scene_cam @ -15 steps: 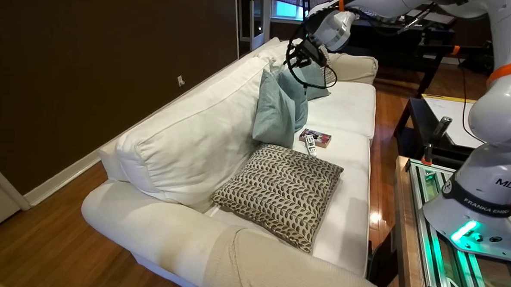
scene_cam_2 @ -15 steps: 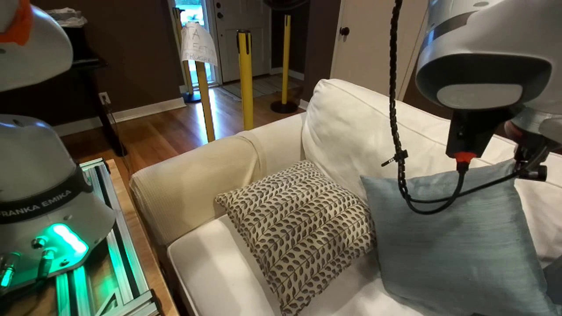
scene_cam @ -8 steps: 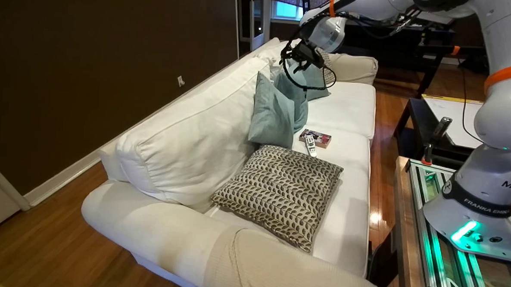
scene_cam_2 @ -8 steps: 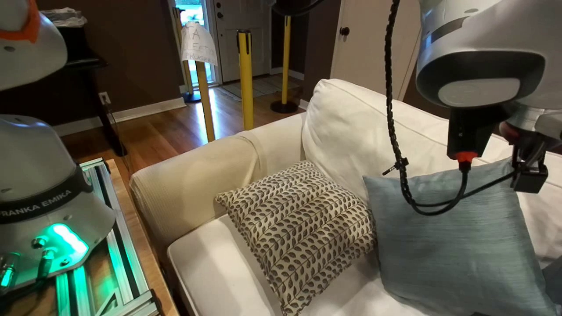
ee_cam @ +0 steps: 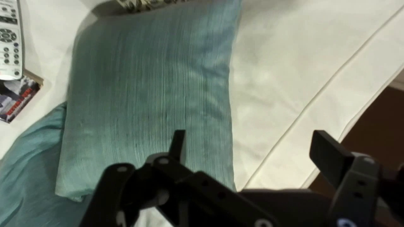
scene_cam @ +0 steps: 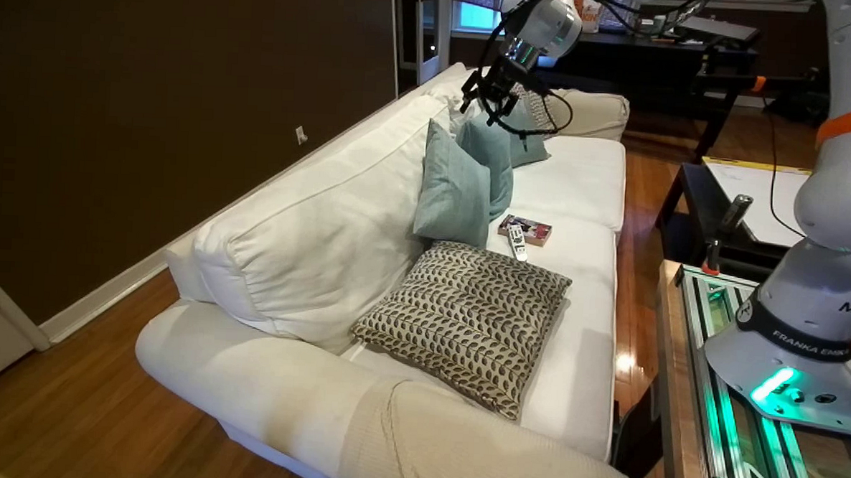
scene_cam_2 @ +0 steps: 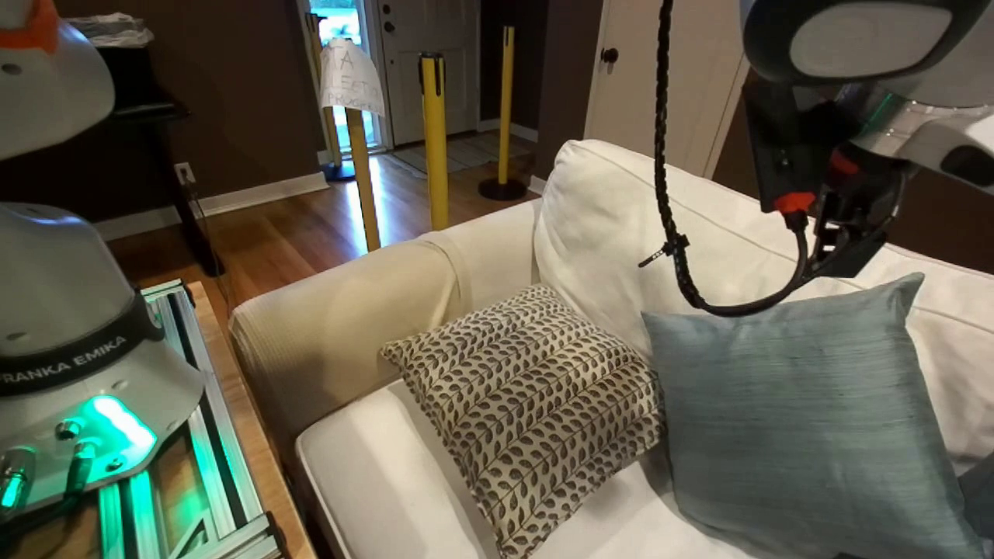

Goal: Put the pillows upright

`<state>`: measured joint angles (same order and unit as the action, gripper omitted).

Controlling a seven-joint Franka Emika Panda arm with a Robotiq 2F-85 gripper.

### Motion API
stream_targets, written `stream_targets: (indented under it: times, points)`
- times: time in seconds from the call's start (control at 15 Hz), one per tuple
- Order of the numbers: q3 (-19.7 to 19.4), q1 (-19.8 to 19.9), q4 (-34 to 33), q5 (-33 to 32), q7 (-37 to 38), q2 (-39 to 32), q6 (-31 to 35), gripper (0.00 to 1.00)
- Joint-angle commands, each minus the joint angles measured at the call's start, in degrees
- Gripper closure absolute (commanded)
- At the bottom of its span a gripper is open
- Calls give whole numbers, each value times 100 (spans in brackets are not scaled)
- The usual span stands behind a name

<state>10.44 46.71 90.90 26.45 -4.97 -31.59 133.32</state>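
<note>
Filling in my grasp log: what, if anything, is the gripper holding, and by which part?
Nothing. In the wrist view, the gripper is open, its fingers wide apart; the teal pillow beneath is not clasped between them.

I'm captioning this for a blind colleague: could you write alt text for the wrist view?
A teal pillow on a white sofa, seen past an open, empty gripper at the bottom. A second teal pillow shows at lower left, a remote overlapping what looks like a book at the left edge, and a bit of patterned pillow at the top.
</note>
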Motion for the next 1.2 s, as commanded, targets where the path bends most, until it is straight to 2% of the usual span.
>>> stream_targets:
  times: [0.0, 0.2, 0.27, 0.4, 0.67, 0.93, 1.13]
  points:
    - [-671, -694, 891, -303, -163, 690, -530, 0]
    - [-1137, -1363, 1515, -829, -162, 1012, -516, 0]
    - [-1167, -1273, 886, -382, -206, 631, -592, 0]
    - [-1334, -1511, 972, -354, -191, 671, -583, 0]
    - [-1422, -1503, 900, -337, -194, 652, -581, 0]
    - [-1500, -1813, 873, -404, -182, 210, -990, 0]
    - [-1417, -2116, 867, -387, -158, -151, -1254, 0]
